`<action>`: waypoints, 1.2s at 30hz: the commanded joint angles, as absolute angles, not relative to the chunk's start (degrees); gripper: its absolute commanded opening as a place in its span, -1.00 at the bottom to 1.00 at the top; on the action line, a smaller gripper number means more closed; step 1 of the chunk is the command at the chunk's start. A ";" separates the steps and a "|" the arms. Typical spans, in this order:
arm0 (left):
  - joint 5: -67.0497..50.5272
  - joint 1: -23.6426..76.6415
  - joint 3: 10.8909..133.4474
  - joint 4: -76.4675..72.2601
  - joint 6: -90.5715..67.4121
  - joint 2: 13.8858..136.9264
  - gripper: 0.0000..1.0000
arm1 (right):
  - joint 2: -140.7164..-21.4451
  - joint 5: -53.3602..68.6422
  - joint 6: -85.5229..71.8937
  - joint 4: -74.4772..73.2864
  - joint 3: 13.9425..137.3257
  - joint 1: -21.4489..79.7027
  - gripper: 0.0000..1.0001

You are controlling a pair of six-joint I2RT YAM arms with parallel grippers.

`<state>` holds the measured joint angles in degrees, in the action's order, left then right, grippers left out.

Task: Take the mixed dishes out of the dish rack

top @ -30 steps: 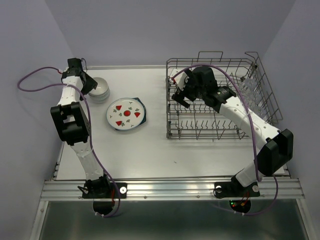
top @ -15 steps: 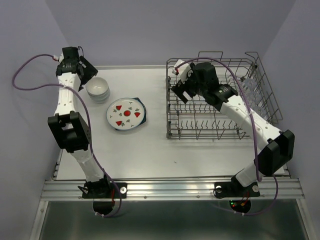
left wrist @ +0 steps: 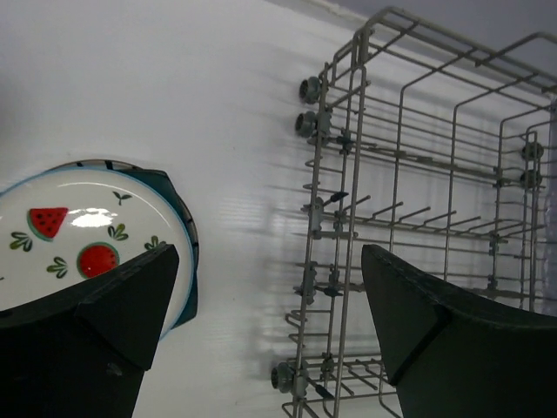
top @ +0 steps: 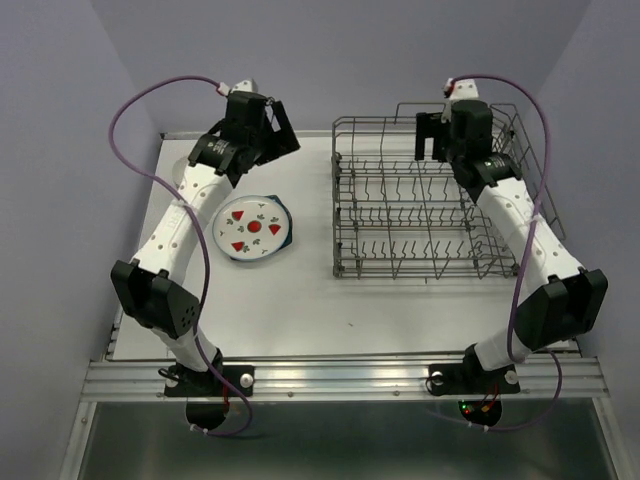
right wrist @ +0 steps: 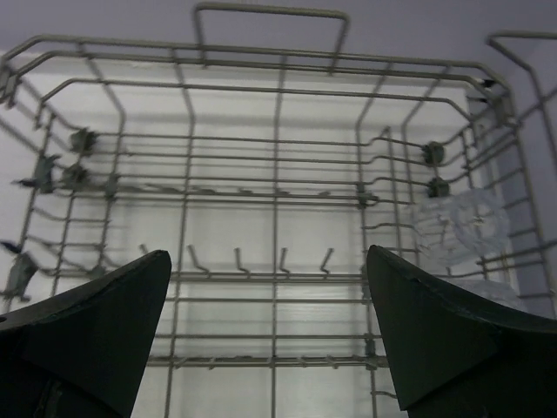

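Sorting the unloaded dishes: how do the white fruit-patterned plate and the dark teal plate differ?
The white plate is round, with red fruit and green leaves; the dark teal plate is plain, with rounded corners. The white plate lies on top; the dark teal plate lies beneath, only its edge showing. Both rest on the table, left of the dish rack.

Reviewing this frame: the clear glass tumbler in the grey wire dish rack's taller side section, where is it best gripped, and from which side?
Probably its rim, from above: the clear glass tumbler sits hemmed in by upright wires of the grey wire dish rack, which block a sideways approach. Its exact tilt is too blurred to tell. The open right gripper is nearer.
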<state>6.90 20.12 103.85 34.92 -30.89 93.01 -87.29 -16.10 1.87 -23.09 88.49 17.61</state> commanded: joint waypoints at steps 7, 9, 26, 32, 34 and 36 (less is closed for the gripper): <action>6.68 32.16 100.37 31.82 -30.33 98.34 0.98 | -86.74 -26.09 -14.86 -23.38 92.90 1.41 1.00; 5.90 33.83 100.28 31.99 -30.15 100.28 0.98 | -88.50 -28.11 -14.77 -24.34 94.22 1.41 1.00; 5.01 38.50 94.84 30.24 -31.38 105.12 0.01 | -101.59 -34.62 -21.44 -22.68 96.68 -0.44 1.00; 4.40 38.58 92.56 29.18 -31.82 104.85 -0.46 | -104.85 -38.84 -23.99 -19.96 96.15 -0.44 1.00; 4.13 38.58 92.02 28.83 -31.90 105.03 -0.52 | -105.64 -40.77 -23.21 -18.20 96.06 -0.44 1.00; 4.39 38.58 91.41 28.83 -32.08 105.20 -0.64 | -106.34 -41.22 -22.94 -17.49 96.15 -0.97 1.00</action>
